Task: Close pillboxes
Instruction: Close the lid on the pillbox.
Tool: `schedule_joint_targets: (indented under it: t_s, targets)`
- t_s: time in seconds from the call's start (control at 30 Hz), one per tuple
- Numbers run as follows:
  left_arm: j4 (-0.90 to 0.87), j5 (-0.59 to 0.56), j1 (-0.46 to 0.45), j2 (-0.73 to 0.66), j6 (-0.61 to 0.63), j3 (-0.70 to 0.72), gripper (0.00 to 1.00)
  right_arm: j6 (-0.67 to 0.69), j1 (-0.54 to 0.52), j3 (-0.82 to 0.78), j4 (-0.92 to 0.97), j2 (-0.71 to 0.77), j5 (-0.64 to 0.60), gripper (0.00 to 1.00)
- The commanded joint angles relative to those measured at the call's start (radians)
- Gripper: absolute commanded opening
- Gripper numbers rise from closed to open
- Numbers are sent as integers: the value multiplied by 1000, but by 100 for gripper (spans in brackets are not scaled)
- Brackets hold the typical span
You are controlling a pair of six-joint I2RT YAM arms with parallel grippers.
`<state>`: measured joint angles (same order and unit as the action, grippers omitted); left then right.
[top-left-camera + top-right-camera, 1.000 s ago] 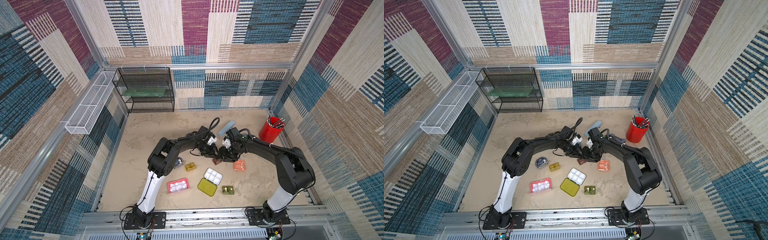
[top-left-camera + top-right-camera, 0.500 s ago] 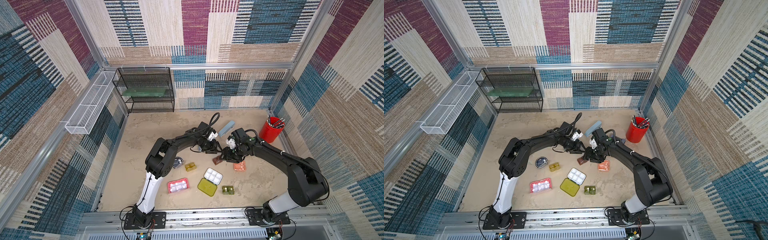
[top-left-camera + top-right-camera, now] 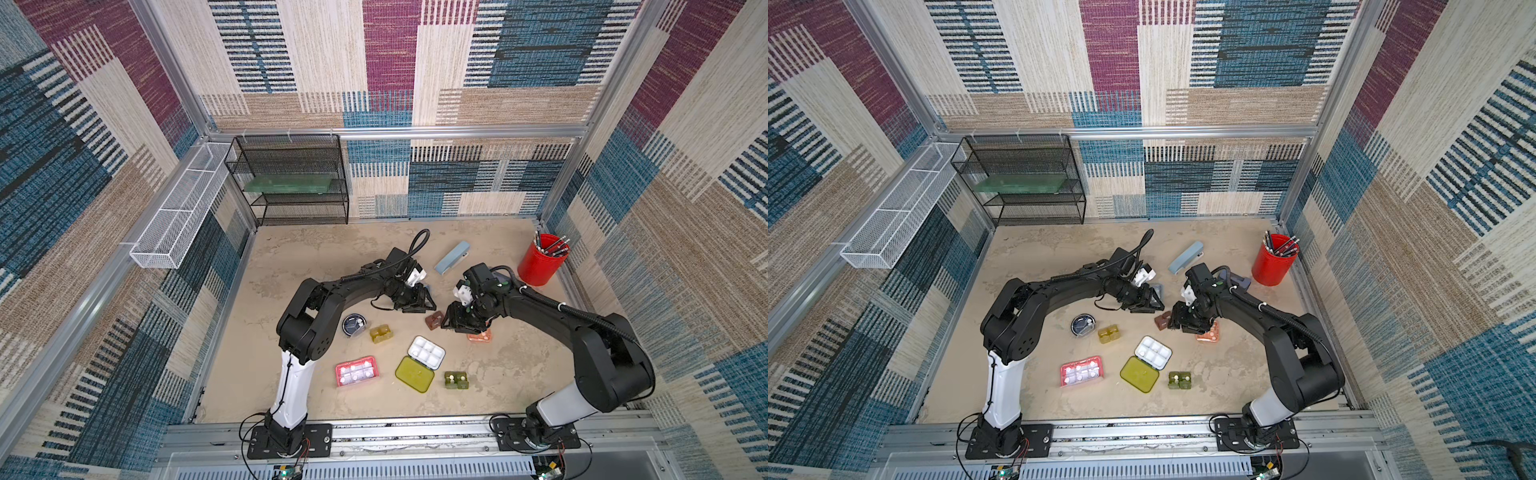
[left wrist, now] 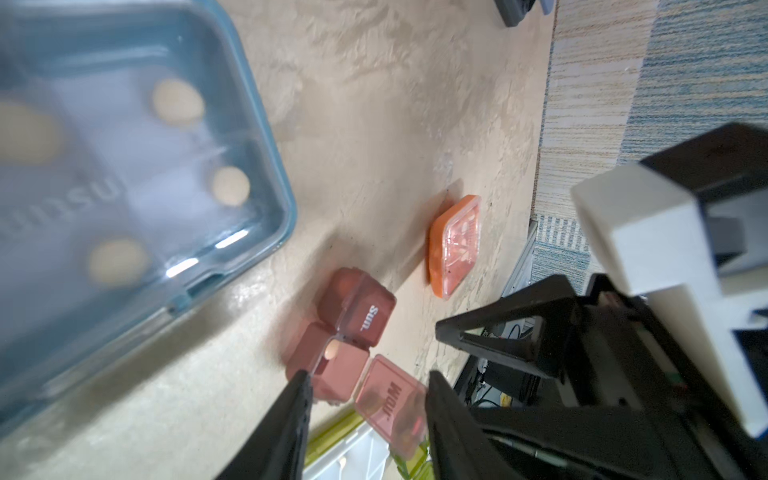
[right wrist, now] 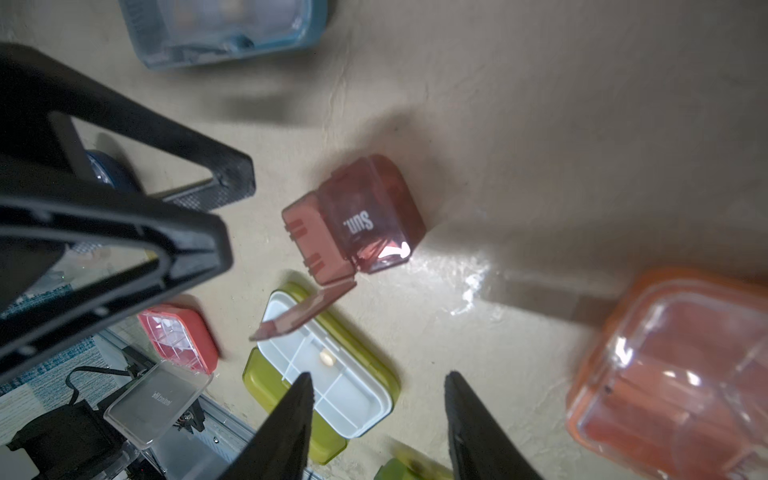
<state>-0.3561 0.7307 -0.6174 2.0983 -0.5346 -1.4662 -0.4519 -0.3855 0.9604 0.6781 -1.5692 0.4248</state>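
The brown pillbox (image 3: 435, 320) (image 4: 353, 316) lies mid-table with one small lid (image 5: 303, 311) hanging open and its "Sun." lid down. My left gripper (image 3: 419, 305) (image 4: 368, 374) hovers open just behind it, holding nothing. Beside that gripper lies the light blue pillbox (image 3: 1158, 289) (image 4: 124, 166) with its lid down. My right gripper (image 3: 457, 324) (image 5: 379, 376) is open and empty above the orange pillbox (image 3: 478, 336) (image 5: 673, 374). The yellow-green pillbox (image 3: 419, 361) lies open, showing its white tray (image 5: 328, 374). Round black (image 3: 354, 325), amber (image 3: 381, 333), pink (image 3: 357, 371) and dark green (image 3: 456, 379) pillboxes lie toward the front.
A long pale-blue case (image 3: 452, 257) and a grey-blue block (image 3: 1241, 282) lie behind the grippers. A red cup of pens (image 3: 542, 259) stands at the back right. A black wire shelf (image 3: 291, 183) stands at the back left.
The two grippers have drawn apart. The right one has moved toward the front, over the orange pillbox. The left jaws have opened wider than a second ago.
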Motion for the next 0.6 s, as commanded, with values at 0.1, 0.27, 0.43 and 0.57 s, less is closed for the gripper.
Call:
schedule_joint_targets:
  t_s: [0.1,0.27,0.43,0.57]
  targets:
    - [80,-13,4,-17,-62,28,46,40,14,41,-34,-53,23,53]
    - [110,-5,4,0,-88,30,38,48,20,63,-41,-81,28,52]
    - [118,-4,5,9,-90,29,34,51,20,87,-45,-115,36,52]
    - [122,1,8,14,-93,30,33,56,20,102,-45,-136,35,52]
